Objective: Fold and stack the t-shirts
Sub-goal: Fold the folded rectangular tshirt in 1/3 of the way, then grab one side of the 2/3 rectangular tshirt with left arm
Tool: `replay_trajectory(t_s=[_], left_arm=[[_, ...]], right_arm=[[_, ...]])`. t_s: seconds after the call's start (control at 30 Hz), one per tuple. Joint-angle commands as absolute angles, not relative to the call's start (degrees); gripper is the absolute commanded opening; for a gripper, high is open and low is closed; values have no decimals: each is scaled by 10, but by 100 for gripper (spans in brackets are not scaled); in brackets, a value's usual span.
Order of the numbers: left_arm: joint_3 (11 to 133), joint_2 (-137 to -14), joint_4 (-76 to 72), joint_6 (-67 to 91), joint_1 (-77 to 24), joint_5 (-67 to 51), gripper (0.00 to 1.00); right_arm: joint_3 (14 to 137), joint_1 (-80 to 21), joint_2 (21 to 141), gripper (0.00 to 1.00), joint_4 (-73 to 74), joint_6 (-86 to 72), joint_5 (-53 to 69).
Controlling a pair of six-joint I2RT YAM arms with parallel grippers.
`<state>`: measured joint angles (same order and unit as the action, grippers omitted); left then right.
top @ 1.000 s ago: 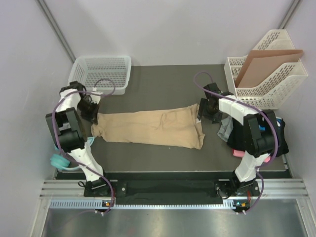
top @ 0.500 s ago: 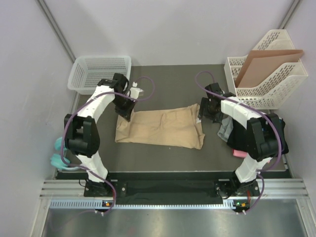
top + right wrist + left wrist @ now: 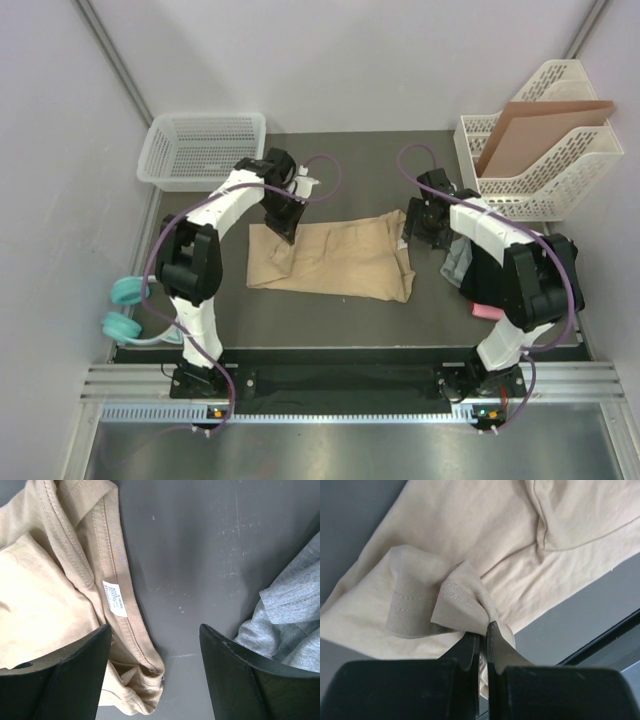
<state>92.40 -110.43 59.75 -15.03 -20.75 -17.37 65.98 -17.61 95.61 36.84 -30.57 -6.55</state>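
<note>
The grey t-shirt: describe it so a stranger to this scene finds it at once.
Start at the white file rack at the far right. In front of it, a heap of clothes lies partly under the right arm, and the grey t-shirt spills from its left edge, toward the tan t-shirt. It alone is pale grey; the pink cloth lies nearer the arm's base.

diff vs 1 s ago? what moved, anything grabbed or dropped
The left claw, shut on the hem of the tan t-shirt, swung from the table's left edge toward the right. It carried that end in over the shirt, so the cloth now lies shorter. Nothing was newly taken or let go. Unchanged: the right claw open at the collar end, grey shirt, basket, file trays.
</note>
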Motion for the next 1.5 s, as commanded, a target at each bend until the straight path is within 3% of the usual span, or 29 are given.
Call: replay_trajectory(t_s=[0.0, 0.07, 0.13, 0.2, 0.23, 0.53, 0.87, 1.47], left_arm=[[945, -1120, 557, -114, -229, -202, 0], [938, -1128, 545, -108, -239, -207, 2], [935, -1137, 545, -106, -241, -214, 40], [933, -1140, 542, -104, -242, -214, 66], [932, -1136, 542, -104, -242, -214, 99], [912, -1046, 540, -117, -217, -222, 99], [762, -1007, 525, -192, -32, -225, 99], [742, -1093, 490, -209, -19, -279, 99]], right_arm=[[655, -178, 927, 71, 366, -303, -68], [657, -178, 928, 71, 367, -304, -69], [661, -178, 927, 71, 372, -304, -69], [664, -178, 926, 71, 375, -303, -71], [666, -179, 925, 71, 379, -302, -73], [673, -178, 921, 71, 388, -303, -79], [672, -179, 915, 71, 390, -302, -82], [682, -192, 911, 71, 398, -314, -87]])
